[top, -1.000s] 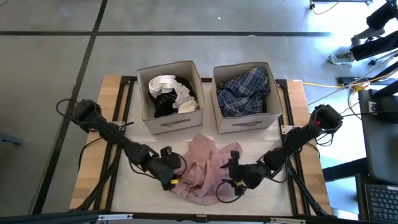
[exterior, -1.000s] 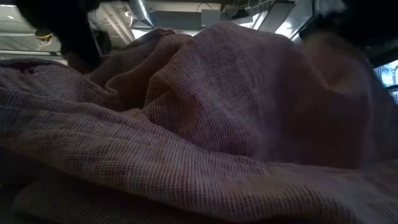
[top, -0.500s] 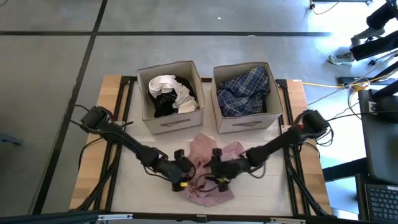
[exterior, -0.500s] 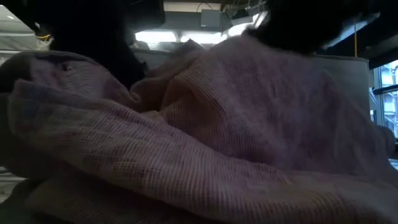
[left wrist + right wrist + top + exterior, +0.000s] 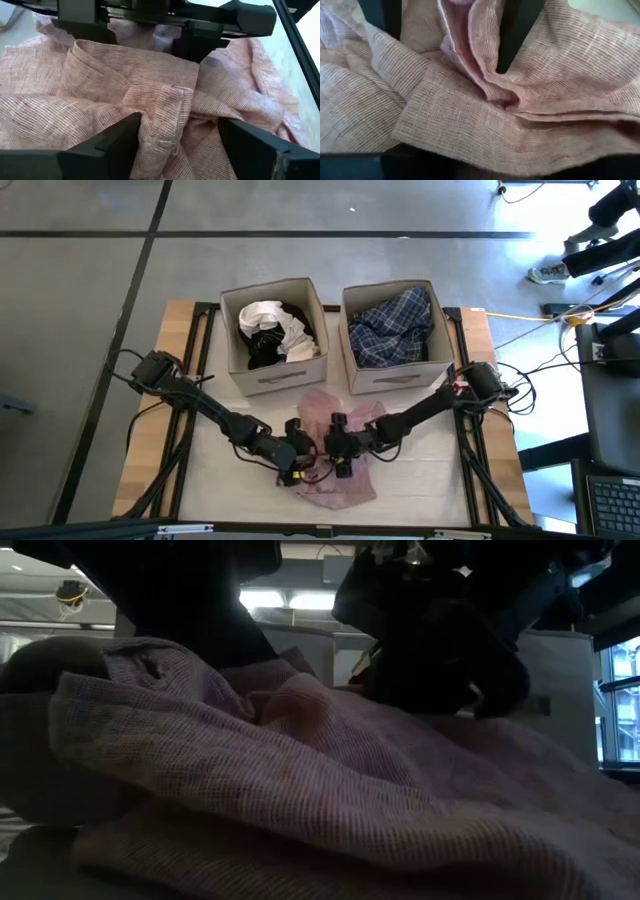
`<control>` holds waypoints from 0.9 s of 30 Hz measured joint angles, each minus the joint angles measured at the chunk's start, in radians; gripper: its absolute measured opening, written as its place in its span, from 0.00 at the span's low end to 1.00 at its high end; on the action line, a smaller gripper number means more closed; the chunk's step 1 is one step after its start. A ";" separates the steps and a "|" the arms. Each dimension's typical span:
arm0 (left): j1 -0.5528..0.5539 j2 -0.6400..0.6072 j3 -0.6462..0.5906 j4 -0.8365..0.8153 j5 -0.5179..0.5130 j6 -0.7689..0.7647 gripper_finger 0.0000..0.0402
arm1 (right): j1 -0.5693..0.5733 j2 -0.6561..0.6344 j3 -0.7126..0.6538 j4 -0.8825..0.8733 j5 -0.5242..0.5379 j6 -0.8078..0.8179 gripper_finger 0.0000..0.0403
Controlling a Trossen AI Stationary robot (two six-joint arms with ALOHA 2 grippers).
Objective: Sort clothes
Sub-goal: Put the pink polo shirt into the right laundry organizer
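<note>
I'm seeing both tools meeting over the bunched dusty-pink garment (image 5: 335, 450) at the desk's (image 5: 440, 470) front: left tool (image 5: 297, 457) spread wide around a fold, right tool (image 5: 338, 452) gaping wide astride another. Fabric is blocking most of the low view.

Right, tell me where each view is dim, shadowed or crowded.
Low view: pink garment fills the frame, dim and backlit by ceiling lights, arms mere silhouettes. High view: evenly lit, both boxes clear. Left wrist view: bright, weave crisp. Right wrist view: cloth crowds the lens, dark gripper fingers half buried.
</note>
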 joint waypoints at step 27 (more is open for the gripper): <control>-0.286 -0.263 -0.008 -0.480 -0.413 -0.281 0.64 | 0.040 -0.268 -0.013 -0.286 0.081 0.001 0.06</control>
